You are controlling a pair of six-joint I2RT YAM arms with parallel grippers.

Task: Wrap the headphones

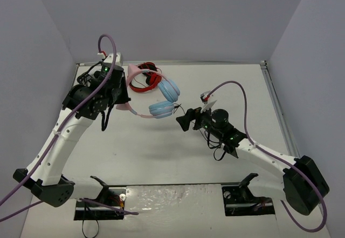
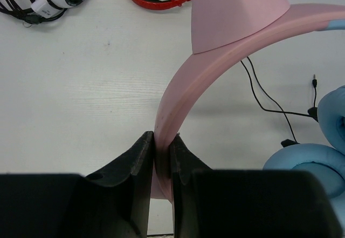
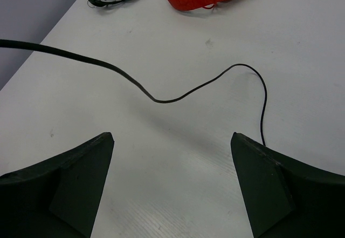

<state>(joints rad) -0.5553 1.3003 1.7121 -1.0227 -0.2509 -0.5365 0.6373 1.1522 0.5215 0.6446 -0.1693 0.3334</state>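
None of the black cable [image 3: 161,100] looks wound yet: left claw [image 2: 161,154] pinches the pink headband [image 2: 226,60], right claw [image 3: 172,168] spread, cable loose ahead.

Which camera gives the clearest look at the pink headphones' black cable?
The right wrist view: the cable curves across the table, unobstructed, ahead of the open right fingers. The left wrist view shows only a thin stretch beside the blue ear cups. From the top view it is thin but can be made out.
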